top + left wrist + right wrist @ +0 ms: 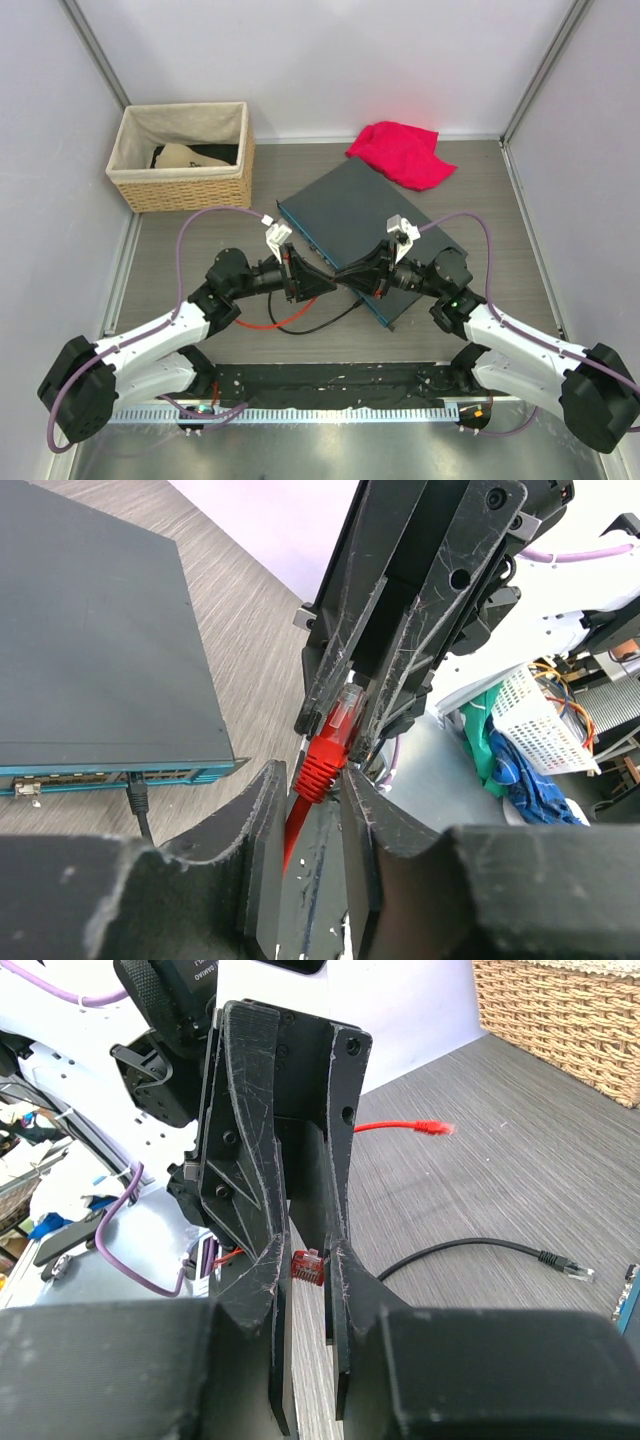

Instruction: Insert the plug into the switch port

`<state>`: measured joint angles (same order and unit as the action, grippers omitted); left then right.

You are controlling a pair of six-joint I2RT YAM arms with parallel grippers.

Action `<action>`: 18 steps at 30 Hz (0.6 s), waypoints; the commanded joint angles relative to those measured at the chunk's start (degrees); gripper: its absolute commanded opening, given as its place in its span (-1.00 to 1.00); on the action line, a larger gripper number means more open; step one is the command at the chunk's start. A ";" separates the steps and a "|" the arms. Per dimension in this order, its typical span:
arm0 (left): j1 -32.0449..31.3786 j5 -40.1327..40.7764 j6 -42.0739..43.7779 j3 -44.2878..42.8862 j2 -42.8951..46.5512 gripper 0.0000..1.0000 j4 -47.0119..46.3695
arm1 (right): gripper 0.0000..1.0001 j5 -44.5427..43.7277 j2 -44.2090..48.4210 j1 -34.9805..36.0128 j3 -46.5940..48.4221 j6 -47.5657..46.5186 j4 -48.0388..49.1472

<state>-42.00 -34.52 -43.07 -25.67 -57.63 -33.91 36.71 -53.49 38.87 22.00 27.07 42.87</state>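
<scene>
The red plug [345, 715] hangs above the table between the two grippers, which meet tip to tip. My right gripper [308, 1260] is shut on its clear head [308, 1265]. My left gripper [310, 780] comes from the opposite side, its fingers closing around the ribbed red boot [318, 770]. The red cable [270, 325] loops down to the table. The switch [370, 215] is a flat dark-grey box lying just behind the grippers. The switch ports [100, 777] line its teal front face, left of the plug in the left wrist view.
A black cable [320, 322] runs across the table and ends at the switch's front face [135, 790]. The red cable's other plug [435, 1127] lies loose. A woven basket [180, 185] stands at the back left, a red cloth [405, 152] behind the switch.
</scene>
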 commanded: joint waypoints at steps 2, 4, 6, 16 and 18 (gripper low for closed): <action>1.22 0.24 -0.96 0.80 0.23 -0.41 -4.23 | -0.98 0.47 1.11 -0.20 -0.03 -0.97 3.62; 1.57 0.07 -1.58 1.15 0.23 -0.45 -5.55 | -0.98 0.99 1.11 -0.20 -0.11 -1.14 3.53; 1.74 -0.28 -2.54 1.41 -0.03 -0.49 -6.77 | -0.98 1.35 0.94 -0.20 -0.11 -1.32 3.53; 1.92 3.14 3.33 -0.17 0.58 -1.00 2.34 | -0.93 0.74 1.02 -0.29 -0.12 -4.39 -0.68; 1.92 6.20 5.35 -1.30 1.90 -1.00 8.58 | -0.59 -1.02 1.37 -0.46 -0.03 -5.18 -2.69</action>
<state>-41.12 -35.53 -42.74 -24.34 -57.82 -34.79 36.56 -53.52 38.76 21.80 25.30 41.12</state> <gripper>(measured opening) 0.189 0.182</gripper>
